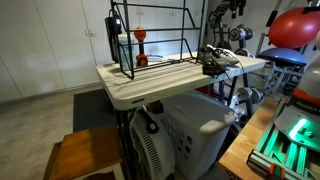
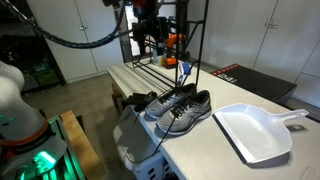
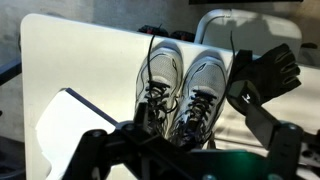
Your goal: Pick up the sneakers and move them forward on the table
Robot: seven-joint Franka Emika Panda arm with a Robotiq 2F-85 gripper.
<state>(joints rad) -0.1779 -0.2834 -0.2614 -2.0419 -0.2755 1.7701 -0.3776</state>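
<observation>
Held well back from the sneakers (image 2: 178, 108) with the gripper (image 3: 190, 150) spread wide and empty, likely for lining up over both at once; set side by side near the table (image 2: 130, 75) edge, just left of a white dustpan (image 2: 255, 132), wire rack (image 2: 185, 30) close behind

Mesh-cloth sneakers (image 2: 178, 110), smooth matt plastic table (image 2: 203, 150)

White dustpan (image 2: 256, 134), wire rack (image 2: 190, 40) — red ball (image 1: 295, 28)
</observation>
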